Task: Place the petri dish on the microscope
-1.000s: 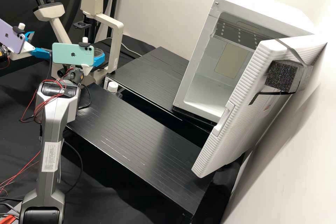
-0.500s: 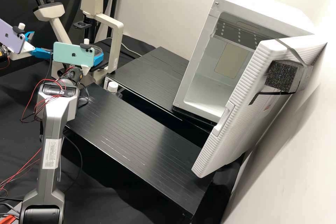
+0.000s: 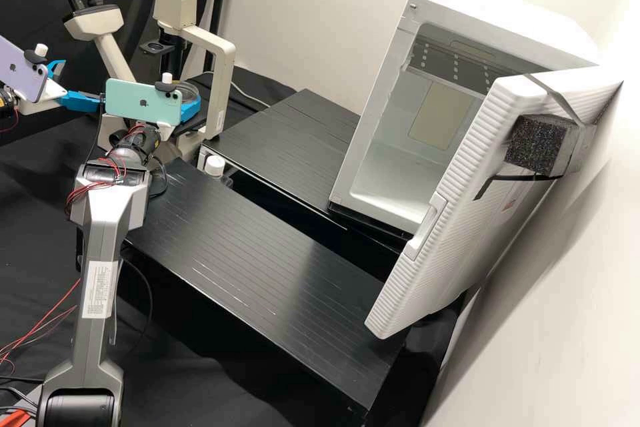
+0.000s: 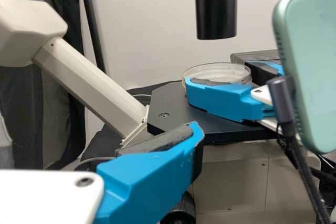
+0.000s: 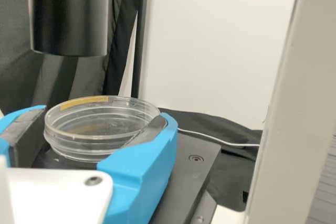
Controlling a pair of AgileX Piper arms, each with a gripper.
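In the high view my right gripper (image 3: pixel 187 103), below a green phone, is shut on the petri dish (image 3: pixel 189 91) over the microscope's stage. The clear dish (image 5: pixel 100 124) sits between both blue fingers of my right gripper (image 5: pixel 105 113) in the right wrist view, above the black stage (image 5: pixel 195 174); whether it rests there I cannot tell. My left gripper (image 3: pixel 81 83) stands open and apart at the far left, beside the microscope (image 3: pixel 112 60). In the left wrist view one finger of my left gripper (image 4: pixel 152 174) is in front of the stage (image 4: pixel 170 111), nearer than the dish (image 4: pixel 218 71).
The microscope's upright column (image 3: pixel 219 93) rises close to the right gripper, and a black cylinder (image 5: pixel 69 14) hangs above the dish. A small white-capped bottle (image 3: pixel 215 165) stands near the black platforms (image 3: pixel 267 247). Farther right is a white chamber (image 3: pixel 393 173) with its door open.
My right arm and its green phone have shifted slightly to the right and tilted a little, with the dish still between the fingers. The left arm has stayed where it was.
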